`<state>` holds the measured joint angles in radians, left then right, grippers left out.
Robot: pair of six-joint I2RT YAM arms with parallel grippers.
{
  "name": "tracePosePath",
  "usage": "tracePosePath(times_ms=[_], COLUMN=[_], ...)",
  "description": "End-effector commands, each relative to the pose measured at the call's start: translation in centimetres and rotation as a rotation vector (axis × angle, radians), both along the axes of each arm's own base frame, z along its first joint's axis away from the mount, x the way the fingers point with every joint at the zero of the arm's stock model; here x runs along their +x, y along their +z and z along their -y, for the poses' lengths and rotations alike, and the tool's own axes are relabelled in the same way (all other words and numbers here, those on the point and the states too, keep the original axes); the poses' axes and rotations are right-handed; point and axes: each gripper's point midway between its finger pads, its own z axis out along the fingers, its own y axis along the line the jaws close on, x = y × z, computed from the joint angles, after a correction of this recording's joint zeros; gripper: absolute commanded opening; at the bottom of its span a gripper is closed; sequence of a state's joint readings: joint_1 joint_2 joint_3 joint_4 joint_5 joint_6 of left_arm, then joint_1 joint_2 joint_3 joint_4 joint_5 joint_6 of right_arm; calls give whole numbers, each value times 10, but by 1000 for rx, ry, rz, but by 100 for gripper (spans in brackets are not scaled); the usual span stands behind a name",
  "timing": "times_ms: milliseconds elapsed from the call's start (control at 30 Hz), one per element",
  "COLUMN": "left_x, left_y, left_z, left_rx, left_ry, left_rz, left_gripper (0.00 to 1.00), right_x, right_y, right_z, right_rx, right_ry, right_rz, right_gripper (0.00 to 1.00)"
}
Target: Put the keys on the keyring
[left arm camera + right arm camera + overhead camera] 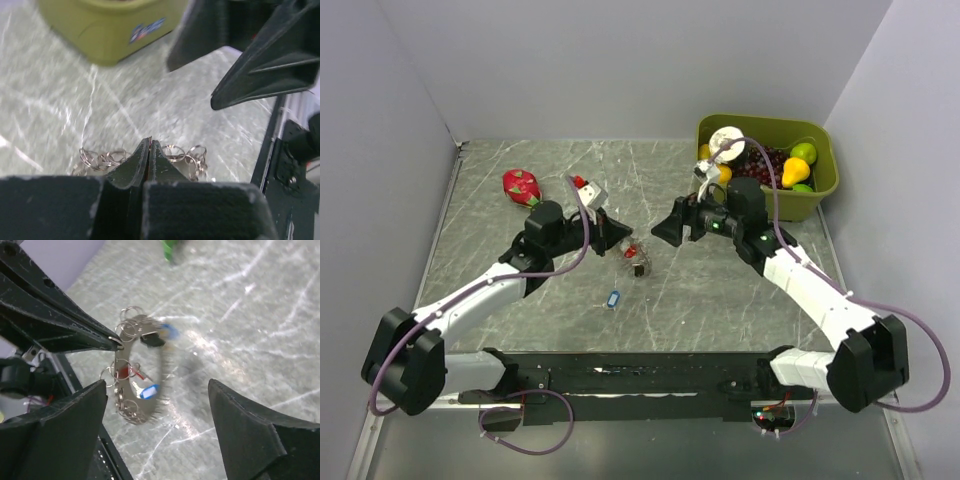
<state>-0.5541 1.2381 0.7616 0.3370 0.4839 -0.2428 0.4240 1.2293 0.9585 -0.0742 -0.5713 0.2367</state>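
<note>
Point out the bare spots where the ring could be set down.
Bare marble: between the loose blue key and the right arm, and the far strip from the dragon fruit to the green bin. Crowded at centre, where the left gripper pinches the keyring facing the open right gripper.

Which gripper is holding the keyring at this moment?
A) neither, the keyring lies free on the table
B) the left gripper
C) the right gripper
B: the left gripper is shut on the edge of the keyring, while the right gripper stands open and does not touch it.
</note>
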Motion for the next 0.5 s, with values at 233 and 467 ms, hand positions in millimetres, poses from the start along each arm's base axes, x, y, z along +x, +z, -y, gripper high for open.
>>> tracePosePath(times_ms=[233, 467], left_x=[-68, -93], left_y=[76, 94], left_z=[15, 13], left_rx=[-126, -203], left_ry=[-387, -473], left_rz=[367, 411], left_gripper=[1, 1], right_x=[-69, -101], right_y=[86, 105], right_z=[-21, -23], right_rx=[242, 312], right_ry=[395, 569], right_rz=[333, 400], right_gripper=[98, 79])
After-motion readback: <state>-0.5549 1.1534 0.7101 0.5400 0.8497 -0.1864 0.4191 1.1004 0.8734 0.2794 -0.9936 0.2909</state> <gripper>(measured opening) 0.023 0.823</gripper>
